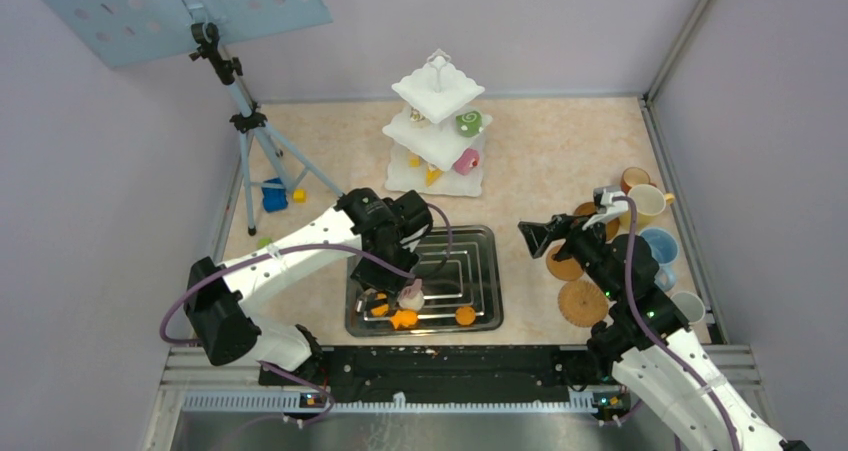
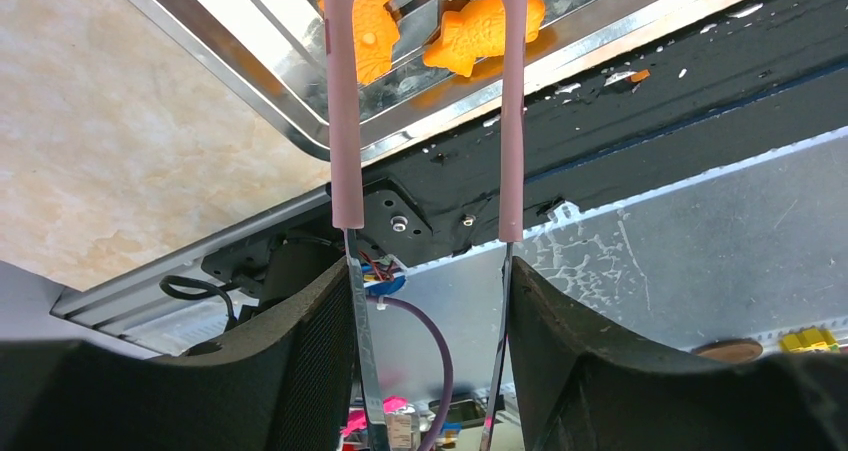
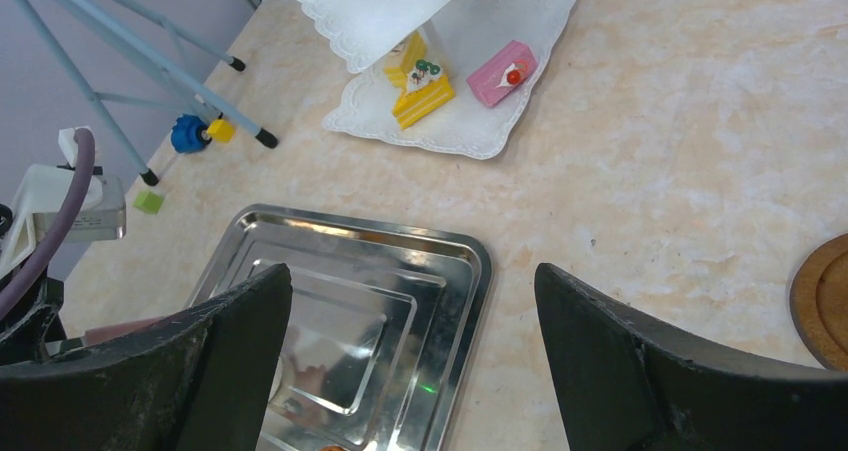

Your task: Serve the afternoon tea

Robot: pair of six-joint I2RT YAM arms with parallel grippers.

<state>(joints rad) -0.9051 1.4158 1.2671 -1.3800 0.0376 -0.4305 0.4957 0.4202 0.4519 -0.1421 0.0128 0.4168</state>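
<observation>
Two orange pastries (image 2: 480,33), beside tongs (image 2: 345,121), beyond left gripper (image 2: 428,306)

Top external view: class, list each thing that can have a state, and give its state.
left gripper, shut on pink tongs
right gripper, open, empty
pink tongs, held, cream pastry between its arms
three-tier stand, upright, carrying a green swirl pastry
steel tray, holding orange pastries
yellow mug, upright
round coaster, flat, bare
</observation>
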